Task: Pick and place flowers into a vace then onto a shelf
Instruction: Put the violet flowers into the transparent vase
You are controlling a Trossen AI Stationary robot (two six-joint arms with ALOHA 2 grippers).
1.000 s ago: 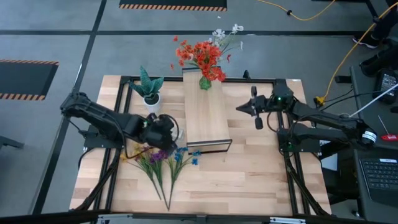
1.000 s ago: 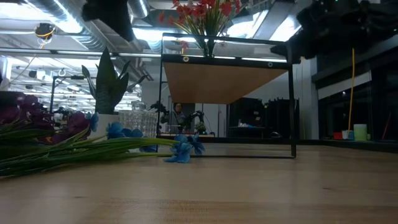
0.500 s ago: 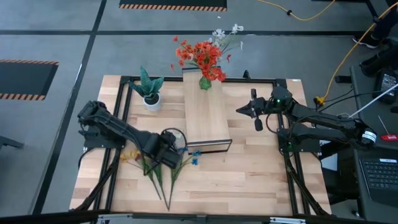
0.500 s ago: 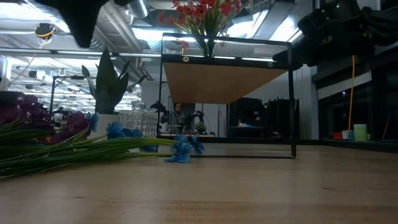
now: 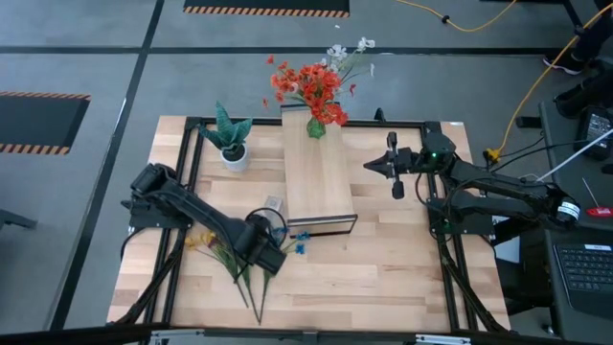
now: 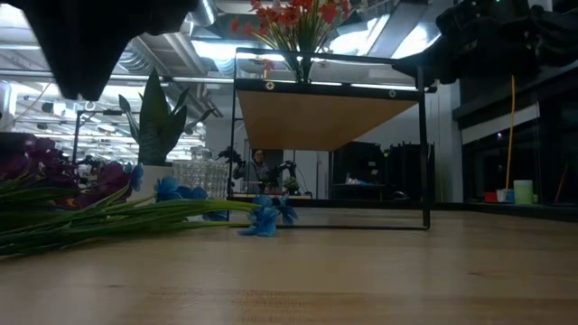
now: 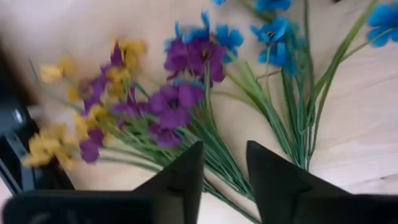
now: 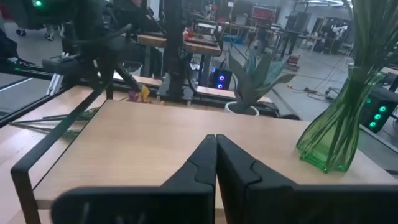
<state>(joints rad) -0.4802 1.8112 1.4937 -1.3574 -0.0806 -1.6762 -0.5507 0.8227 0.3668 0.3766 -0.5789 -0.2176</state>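
Right now I see one green glass vase (image 5: 315,126) standing on the far end of the shelf (image 5: 318,177), and it holds a bunch of red-orange flowers (image 5: 308,84) with a few white ones (image 5: 347,51) leaning off to the right. Through the right wrist camera the vase shows packed with green stems. Left of the shelf, a white pot (image 5: 234,154) carries a spiky green plant (image 5: 226,127). From table height I can make out a clear cut-glass container (image 6: 200,178) behind the loose blooms; whether anything is in it I cannot tell.

On the tabletop (image 5: 383,278), near the shelf's near-left corner, lies the loose bunch (image 7: 186,106): purple, yellow and blue flowers on long green stems, fanned out flat.

My left gripper (image 7: 224,163) hangs right over those stems, fingers parted by a narrow gap and holding nothing; green stems show through the gap between them. From above, it sits over the bunch, near the shelf's front corner.

My right gripper (image 8: 216,146) waits to the right of the shelf, pointed at it, fingers pressed together and empty.
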